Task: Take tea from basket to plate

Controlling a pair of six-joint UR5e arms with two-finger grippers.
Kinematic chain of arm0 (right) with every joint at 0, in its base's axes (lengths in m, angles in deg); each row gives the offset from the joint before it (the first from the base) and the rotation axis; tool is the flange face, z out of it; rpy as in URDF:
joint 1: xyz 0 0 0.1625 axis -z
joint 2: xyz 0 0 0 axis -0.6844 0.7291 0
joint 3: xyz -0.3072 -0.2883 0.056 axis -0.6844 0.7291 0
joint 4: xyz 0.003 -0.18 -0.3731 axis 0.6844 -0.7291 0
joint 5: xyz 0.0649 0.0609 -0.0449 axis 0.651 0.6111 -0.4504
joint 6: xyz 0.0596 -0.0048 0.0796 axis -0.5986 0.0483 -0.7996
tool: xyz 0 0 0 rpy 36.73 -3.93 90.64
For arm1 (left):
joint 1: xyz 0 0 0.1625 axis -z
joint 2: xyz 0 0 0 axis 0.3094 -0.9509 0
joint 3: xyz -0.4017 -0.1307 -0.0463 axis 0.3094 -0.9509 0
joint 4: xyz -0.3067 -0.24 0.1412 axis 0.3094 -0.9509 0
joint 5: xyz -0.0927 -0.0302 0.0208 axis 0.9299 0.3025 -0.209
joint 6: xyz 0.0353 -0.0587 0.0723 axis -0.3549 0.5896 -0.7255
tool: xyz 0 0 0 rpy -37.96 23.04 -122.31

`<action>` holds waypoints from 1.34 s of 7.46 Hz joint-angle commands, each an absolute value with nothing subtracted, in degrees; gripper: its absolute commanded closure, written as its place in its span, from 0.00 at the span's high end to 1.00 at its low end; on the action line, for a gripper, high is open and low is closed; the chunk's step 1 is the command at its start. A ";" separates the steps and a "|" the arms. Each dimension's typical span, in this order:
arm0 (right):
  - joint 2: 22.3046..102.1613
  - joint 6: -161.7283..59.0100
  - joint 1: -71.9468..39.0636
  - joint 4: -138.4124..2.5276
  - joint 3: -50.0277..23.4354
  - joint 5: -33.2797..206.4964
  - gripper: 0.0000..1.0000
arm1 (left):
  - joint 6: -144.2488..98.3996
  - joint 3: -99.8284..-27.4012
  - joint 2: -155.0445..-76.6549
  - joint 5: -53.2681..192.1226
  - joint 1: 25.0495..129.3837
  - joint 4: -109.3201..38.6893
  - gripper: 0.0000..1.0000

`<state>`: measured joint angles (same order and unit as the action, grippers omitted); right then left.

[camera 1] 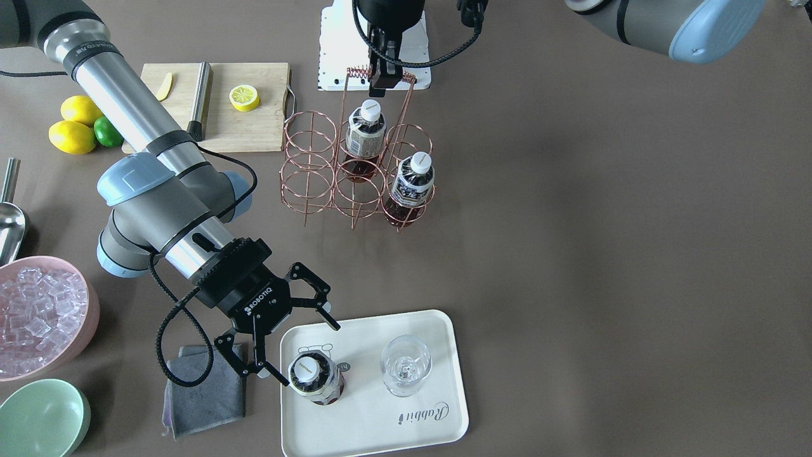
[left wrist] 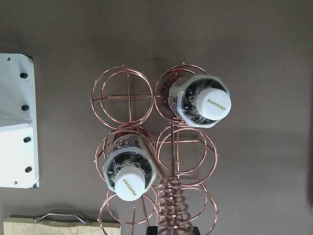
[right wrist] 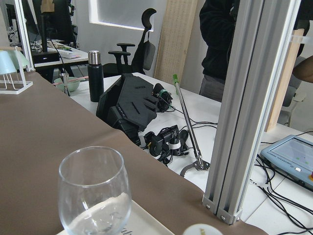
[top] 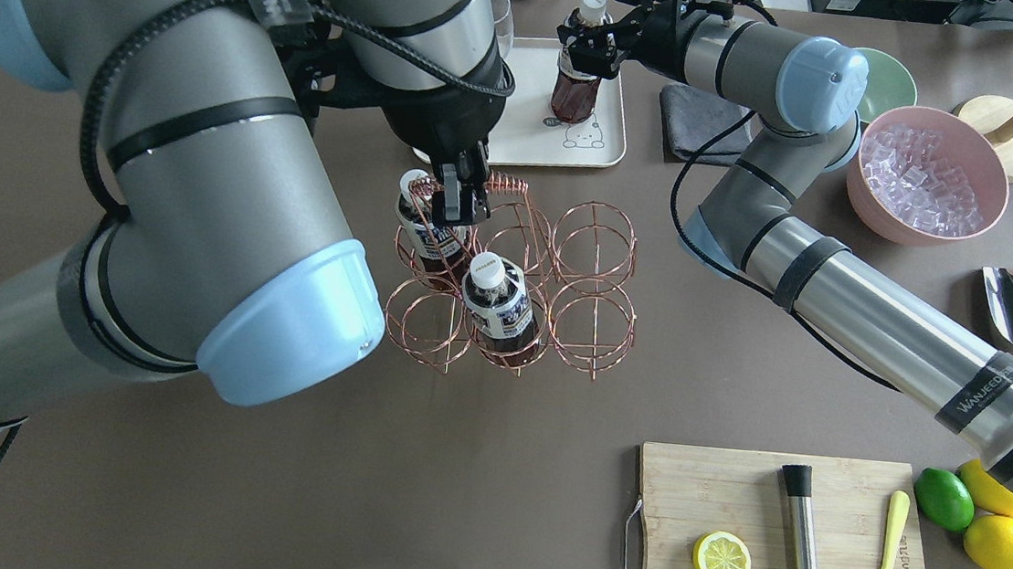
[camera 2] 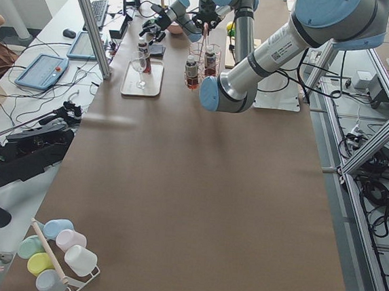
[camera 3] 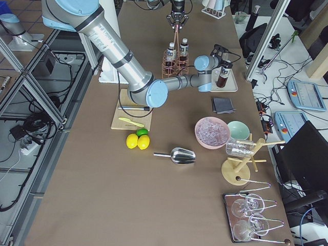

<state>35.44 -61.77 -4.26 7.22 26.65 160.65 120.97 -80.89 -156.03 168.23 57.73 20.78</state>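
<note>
Wrist view: tea (right wrist: 200, 229) cut by bottom edge, only cap top — glass (right wrist: 94, 193) stem too.

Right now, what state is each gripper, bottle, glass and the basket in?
right gripper: open, fingers either side of tea
tea: upright on plate, capped
glass: upright on plate
left gripper: shut on basket handle
basket: four cells empty
beige-label bottle: in basket, upright, capped
blue-label bottle: in basket, upright, capped

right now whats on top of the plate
A tea bottle and a clear glass stand on the plate. The plate's surface beneath them is bare.
</note>
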 commanded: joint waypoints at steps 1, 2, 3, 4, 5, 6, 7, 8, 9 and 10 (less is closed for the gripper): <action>35.49 -61.75 -5.41 7.05 26.17 161.23 1.00 | 113.55 -82.41 -154.63 176.54 66.85 23.64 0.00; 35.58 -61.75 -6.28 6.96 25.74 162.71 1.00 | 109.43 -83.20 -153.66 177.00 68.54 25.75 0.00; 36.71 -61.75 -7.34 6.78 24.34 166.73 1.00 | 105.38 -83.47 -151.91 177.01 70.56 26.90 0.00; 36.98 -61.84 -9.17 6.70 24.24 170.08 1.00 | 102.21 -85.74 -147.80 177.09 73.45 27.17 0.00; 36.99 -61.75 -11.02 6.61 24.07 173.33 1.00 | 97.65 -86.46 -144.37 177.18 77.31 27.96 0.00; 37.77 -61.67 -11.65 5.74 22.24 173.97 1.00 | 92.74 -86.38 -140.59 177.09 80.74 30.14 0.00; 39.52 -61.66 -12.00 5.55 19.61 173.98 1.00 | 87.47 -85.42 -137.16 177.18 86.00 30.25 0.00; 40.67 -61.66 -12.01 2.68 18.80 176.33 1.00 | 80.80 -82.62 -133.91 177.18 90.40 30.25 0.00; 41.11 -61.66 -12.44 -2.48 17.57 178.79 1.00 | 73.69 -76.24 -133.26 177.44 94.97 29.90 0.00; 42.07 -61.58 -13.92 -4.97 16.60 181.07 1.00 | 67.00 -70.79 -133.26 179.71 98.93 29.64 0.00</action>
